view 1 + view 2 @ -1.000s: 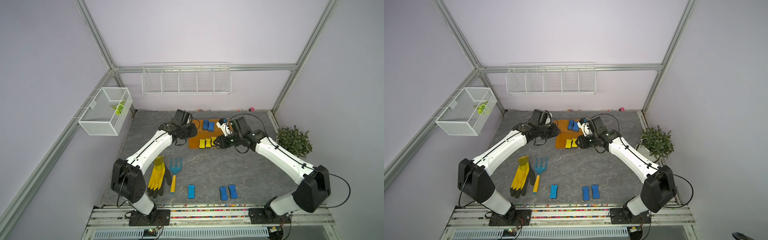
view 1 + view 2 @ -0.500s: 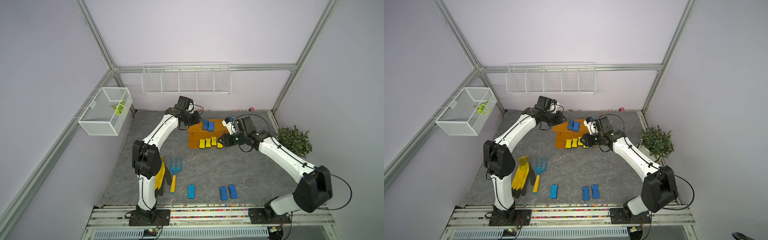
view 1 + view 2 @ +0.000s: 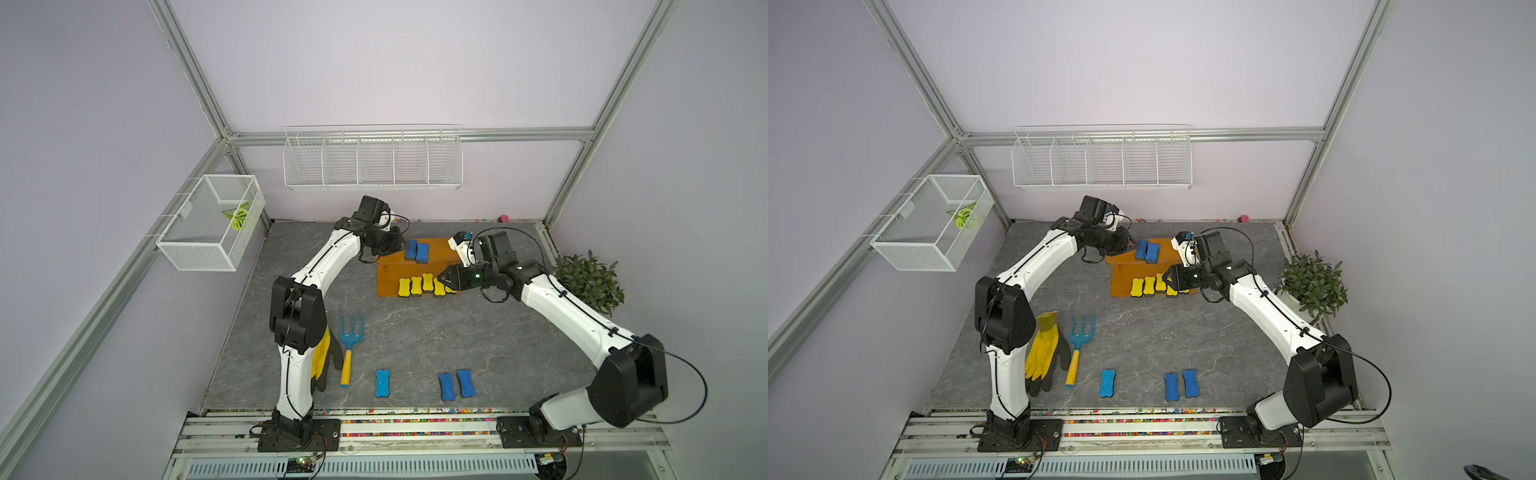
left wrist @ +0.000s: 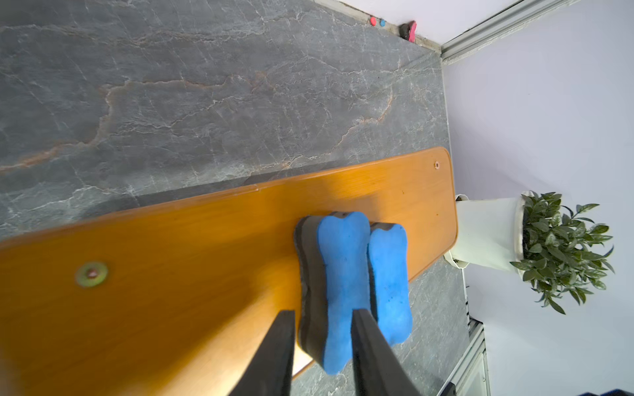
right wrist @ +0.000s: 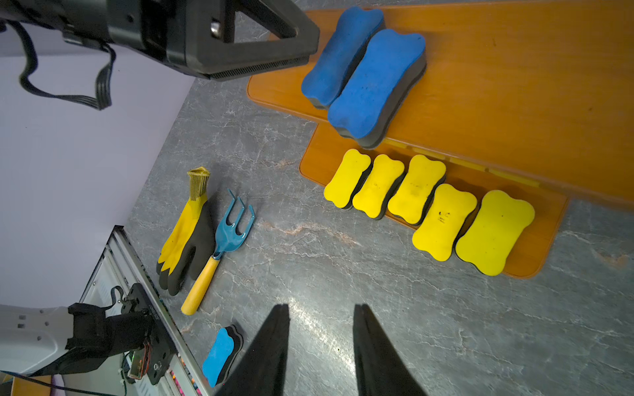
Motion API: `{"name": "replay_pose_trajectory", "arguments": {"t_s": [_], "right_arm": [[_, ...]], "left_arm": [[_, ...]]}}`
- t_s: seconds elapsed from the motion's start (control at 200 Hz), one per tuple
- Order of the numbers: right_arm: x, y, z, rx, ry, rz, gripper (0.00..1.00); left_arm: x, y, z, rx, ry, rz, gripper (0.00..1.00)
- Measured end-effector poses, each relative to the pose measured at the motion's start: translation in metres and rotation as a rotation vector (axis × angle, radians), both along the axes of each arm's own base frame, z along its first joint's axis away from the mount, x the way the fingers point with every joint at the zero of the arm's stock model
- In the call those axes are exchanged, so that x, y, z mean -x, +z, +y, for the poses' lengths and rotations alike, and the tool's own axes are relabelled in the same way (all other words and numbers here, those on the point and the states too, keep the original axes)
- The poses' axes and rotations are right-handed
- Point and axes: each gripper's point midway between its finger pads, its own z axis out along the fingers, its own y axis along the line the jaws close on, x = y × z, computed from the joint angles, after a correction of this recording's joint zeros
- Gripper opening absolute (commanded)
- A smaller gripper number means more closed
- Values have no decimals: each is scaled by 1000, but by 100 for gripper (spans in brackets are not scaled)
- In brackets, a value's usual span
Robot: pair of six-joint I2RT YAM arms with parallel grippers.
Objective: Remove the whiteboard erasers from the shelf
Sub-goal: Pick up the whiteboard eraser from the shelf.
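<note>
The orange-brown shelf (image 3: 440,254) (image 3: 1169,248) (image 4: 206,257) (image 5: 514,85) stands at the back of the table. Two blue whiteboard erasers (image 3: 411,249) (image 3: 1141,249) (image 4: 343,274) (image 5: 343,51) lie side by side on its upper tier. Several yellow erasers (image 3: 415,286) (image 3: 1148,286) (image 5: 417,188) sit in a row on the lower tier. My left gripper (image 3: 402,246) (image 4: 322,315) is open at the upper tier's left end, its jaws just short of the nearer blue eraser, pointing towards it. My right gripper (image 3: 441,279) (image 5: 320,312) hangs open and empty over the right-hand yellow erasers.
Three blue erasers (image 3: 382,383) (image 3: 446,386) (image 3: 465,382) lie near the table's front edge. A yellow-black glove (image 3: 1042,353) and a blue hand fork (image 3: 351,336) lie front left. A potted plant (image 3: 588,282) stands right of the shelf. A wire rack (image 3: 372,162) and a mesh basket (image 3: 212,224) hang on the walls.
My left arm has moved its gripper a little towards the back at the shelf's left end, jaws slightly wider. The right gripper has barely moved.
</note>
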Motion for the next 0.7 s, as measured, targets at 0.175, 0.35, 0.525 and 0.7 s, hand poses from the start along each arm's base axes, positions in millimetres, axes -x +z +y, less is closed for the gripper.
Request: {"name": "replay_pose_trajectory", "arguments": {"t_s": [0.175,0.35,0.525,0.7], "right_arm": [[0,-1,0,-5,-1,7,38],[1,-1,0,-12,0,11,38],[0,-2,-1,-15,-2,11,38],[-1,-5,-4,-12,-10,16,38]], "left_arm": [[1,-8,-3,-6,-6,13,34],[2,-12,-6,-7,-12,21,32],[2,-11,-7,0,-18,20,24],[2,-9,-10,11,-23,17,6]]}}
